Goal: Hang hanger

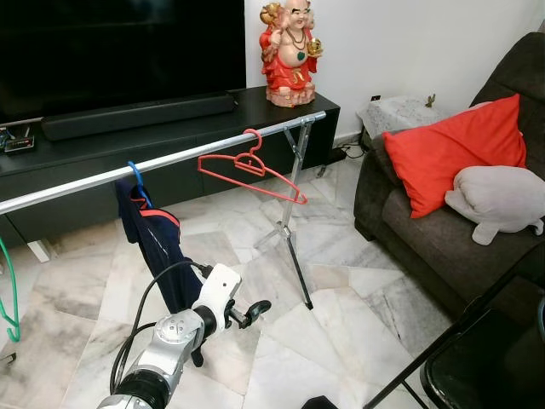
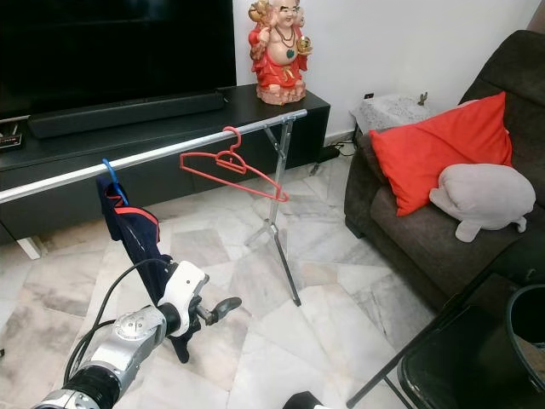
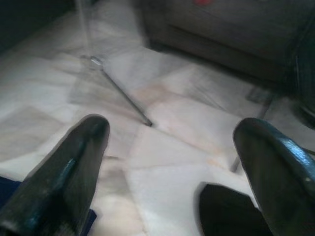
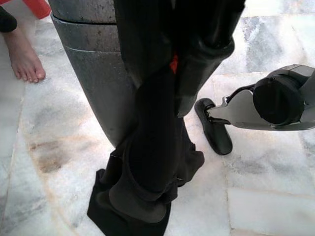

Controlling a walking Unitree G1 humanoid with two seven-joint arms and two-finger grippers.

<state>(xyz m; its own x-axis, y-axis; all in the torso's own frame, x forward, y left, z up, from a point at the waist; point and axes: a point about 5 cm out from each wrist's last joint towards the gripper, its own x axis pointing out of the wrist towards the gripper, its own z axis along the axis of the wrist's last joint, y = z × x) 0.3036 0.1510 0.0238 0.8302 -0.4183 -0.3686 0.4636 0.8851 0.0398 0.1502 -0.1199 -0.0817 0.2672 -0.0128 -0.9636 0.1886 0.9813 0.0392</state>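
- A red cushion (image 1: pixel 456 153) leans on the dark sofa (image 1: pixel 426 239), touching a grey plush toy (image 1: pixel 498 200).
- A red figurine (image 1: pixel 289 51) stands at the TV cabinet's (image 1: pixel 170 136) right end.
- A black soundbar (image 1: pixel 136 115) lies along that cabinet.
- A bare foot (image 4: pixel 22 56) rests on the marble floor (image 1: pixel 341 332).

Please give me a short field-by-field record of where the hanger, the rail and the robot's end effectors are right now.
red hanger: hooked on the rail, empty, tilted
rail: silver bar on a folding stand, in front of the TV cabinet
blue hanger: on the rail, carrying a dark garment
left end effector: open, well above the marble floor, holding nothing
right end effector: hanging well above the floor
sofa: red cushion and grey plush toy
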